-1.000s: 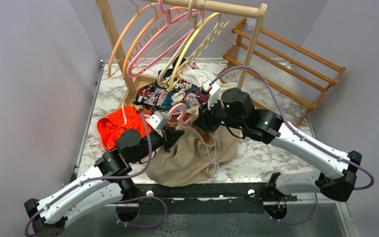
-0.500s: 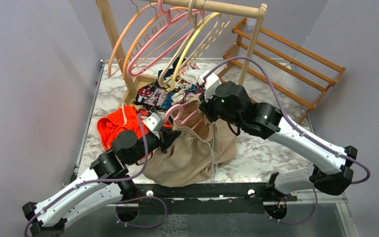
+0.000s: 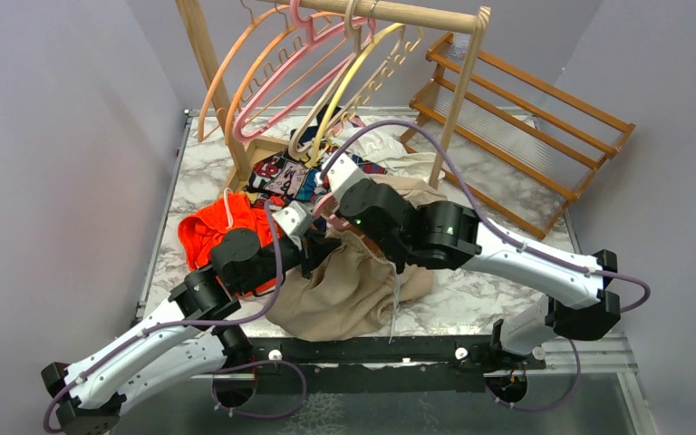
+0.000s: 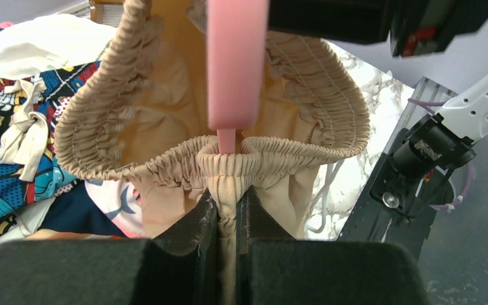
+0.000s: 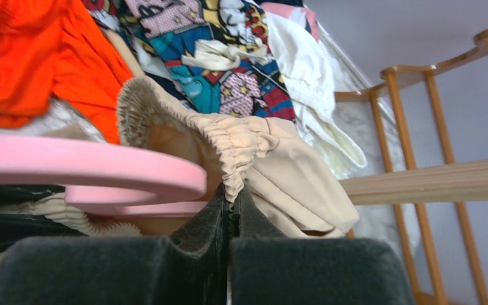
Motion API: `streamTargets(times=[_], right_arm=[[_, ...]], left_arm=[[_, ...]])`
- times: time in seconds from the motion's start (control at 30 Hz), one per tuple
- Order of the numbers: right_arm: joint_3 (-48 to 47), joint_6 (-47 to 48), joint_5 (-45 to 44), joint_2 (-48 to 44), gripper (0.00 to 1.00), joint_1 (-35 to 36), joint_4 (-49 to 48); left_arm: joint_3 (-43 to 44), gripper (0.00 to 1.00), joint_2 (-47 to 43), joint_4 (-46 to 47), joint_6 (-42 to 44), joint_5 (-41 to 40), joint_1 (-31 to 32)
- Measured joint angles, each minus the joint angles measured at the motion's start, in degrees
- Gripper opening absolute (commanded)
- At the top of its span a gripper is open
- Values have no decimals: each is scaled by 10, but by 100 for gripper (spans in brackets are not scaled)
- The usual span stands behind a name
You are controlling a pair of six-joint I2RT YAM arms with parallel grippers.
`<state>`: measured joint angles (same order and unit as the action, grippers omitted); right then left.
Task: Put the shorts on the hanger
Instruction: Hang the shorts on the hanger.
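Note:
The beige shorts (image 3: 353, 290) lie bunched at the table's front middle, their gathered waistband pulled open. My left gripper (image 4: 227, 198) is shut on the near waistband edge (image 4: 229, 166). My right gripper (image 5: 231, 198) is shut on another part of the waistband (image 5: 241, 143). The pink hanger (image 4: 236, 63) has one arm reaching down into the open waistband; it also shows in the right wrist view (image 5: 89, 168) just left of my fingers. In the top view both grippers meet over the shorts, and the right arm (image 3: 417, 231) hides part of the hanger.
A bright orange garment (image 3: 213, 227) lies left of the shorts, and a comic-print cloth (image 3: 281, 177) and white cloth (image 5: 305, 76) lie behind. A wooden rail (image 3: 417, 14) holds orange, pink and yellow hangers. A slatted wooden rack (image 3: 526, 118) leans at the back right.
My right gripper has risen and turned with the waistband. The hanger's hook, visible before, is now partly covered by the right arm.

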<state>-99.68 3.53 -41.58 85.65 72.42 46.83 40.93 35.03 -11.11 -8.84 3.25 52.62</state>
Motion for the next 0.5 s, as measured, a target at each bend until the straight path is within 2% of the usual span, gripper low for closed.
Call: streamTargets(times=[0.3,0.5], right_arm=[[-15,23,-144,28,1,26,59],[-33,37,-176,1,1,26,60]], left_arm=[[23,0,6,-21,16,2,0],[68,0,-12,-56,28,-7,0]])
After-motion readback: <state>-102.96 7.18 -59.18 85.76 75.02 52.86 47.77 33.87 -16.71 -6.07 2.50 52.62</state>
